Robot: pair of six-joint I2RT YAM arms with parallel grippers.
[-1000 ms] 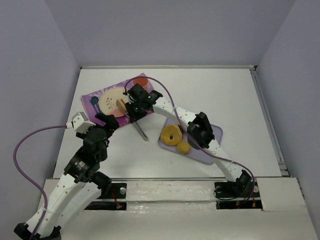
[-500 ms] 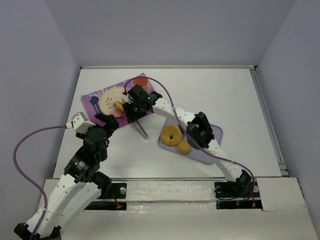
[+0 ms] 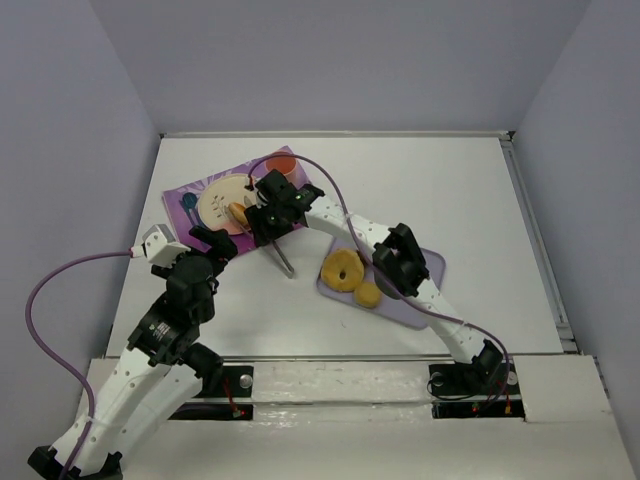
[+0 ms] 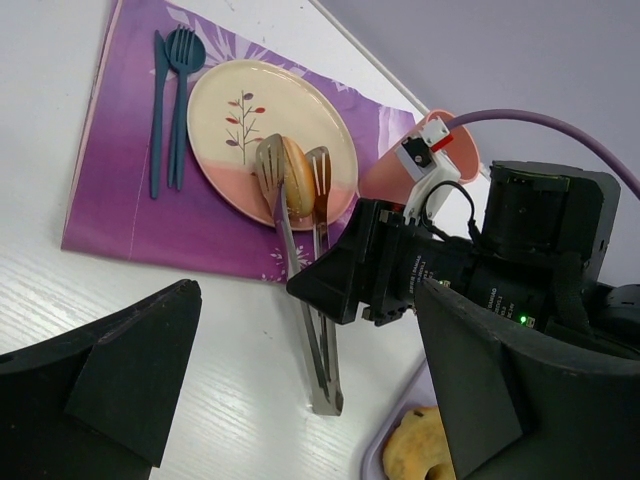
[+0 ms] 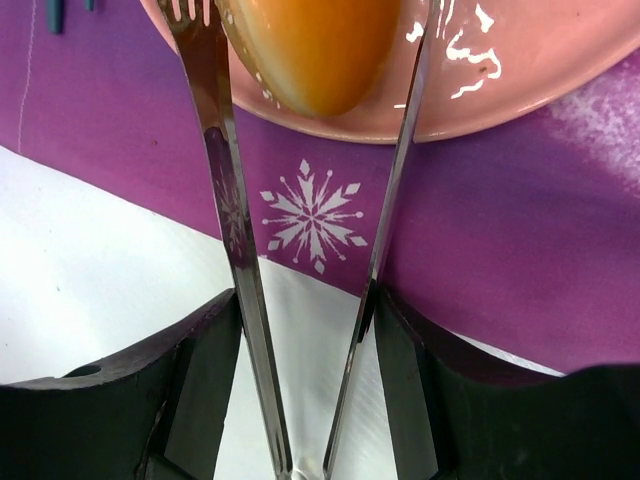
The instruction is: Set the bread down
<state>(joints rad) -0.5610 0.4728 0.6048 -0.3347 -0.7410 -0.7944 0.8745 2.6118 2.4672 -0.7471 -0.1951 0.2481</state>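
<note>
Reaching toward the table's far-left corner, the right gripper [image 5: 305, 380] clamps the tongs [image 5: 235, 250] by their handles, so that the tips rather than its fingers set the bread [image 4: 298, 188] on the plate [image 4: 225, 110]. The tongs' arms stand narrowly apart on either side of the bread; I cannot tell whether they pinch it. The bread lies on the plate's pink near rim. The left gripper [image 3: 215, 243] waits near the left edge, jaws spread, empty. Compared with a second ago, the bread sits lower and flatter, and the tongs have shifted slightly toward the far edge.
</note>
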